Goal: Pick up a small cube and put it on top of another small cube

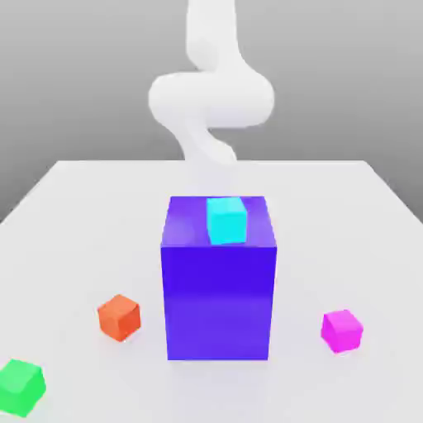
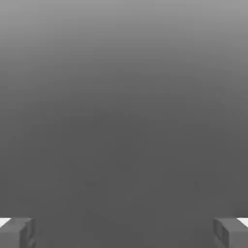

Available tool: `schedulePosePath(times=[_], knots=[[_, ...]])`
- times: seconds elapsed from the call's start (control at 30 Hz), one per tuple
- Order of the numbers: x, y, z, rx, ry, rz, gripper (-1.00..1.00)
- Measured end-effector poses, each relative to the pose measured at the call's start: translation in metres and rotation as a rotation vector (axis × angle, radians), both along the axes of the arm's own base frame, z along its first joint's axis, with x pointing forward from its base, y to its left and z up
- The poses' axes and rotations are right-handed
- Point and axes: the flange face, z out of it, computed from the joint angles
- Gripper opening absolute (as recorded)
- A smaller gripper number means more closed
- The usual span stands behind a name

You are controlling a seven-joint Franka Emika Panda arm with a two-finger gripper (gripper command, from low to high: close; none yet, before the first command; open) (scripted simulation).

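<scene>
**Gripper wide and empty, every risk still ahead**

The gripper (image 2: 124, 232) has its 2 fingers (image 2: 17, 232) spread far apart with nothing between them; in the hand view they frame only plain grey. In the exterior view the white arm (image 1: 211, 99) rises behind the big blue-violet block (image 1: 219, 281), at the far side of the surface (image 1: 74, 215).

The small magenta cube (image 1: 342, 330) sits on the surface near the front, at the exterior view's right of the block and apart from it. The small cyan cube (image 1: 226, 220) rests on top of the block, toward its near edge.

Likely trouble from here:
1. The tall block stands between the arm and the magenta cube, so a low, direct reach could strike it or knock the cyan cube off.
2. The magenta cube is small; an off-centre closing could push it away rather than grip it.
3. If the cyan cube is the target, its top is small and raised, so a slightly offset release would probably let the magenta cube tip and fall.
4. An orange cube (image 1: 120, 317) and a green cube (image 1: 21, 387) lie at the exterior view's left, well apart from the magenta one, and could be mistaken for it.

The surface is flat, pale and matte. Around it is a featureless grey backdrop.
</scene>
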Motion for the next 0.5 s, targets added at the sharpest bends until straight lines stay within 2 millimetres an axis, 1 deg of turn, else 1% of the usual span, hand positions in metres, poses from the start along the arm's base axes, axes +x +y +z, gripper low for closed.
schedulePosePath(times=[0.1,0.17,0.23,0.3,0.37,0.43,0.5], knots=[[0.033,0.033,-0.066,-0.024,0.100,0.025,0.00],[0.048,0.053,-0.109,-0.038,0.163,0.044,0.00],[0.057,0.073,-0.154,-0.051,0.225,0.065,0.00],[0.060,0.093,-0.199,-0.063,0.287,0.087,0.00],[0.059,0.111,-0.243,-0.074,0.349,0.112,0.00],[0.052,0.129,-0.287,-0.083,0.411,0.138,0.00],[0.040,0.146,-0.329,-0.091,0.473,0.165,0.00]])
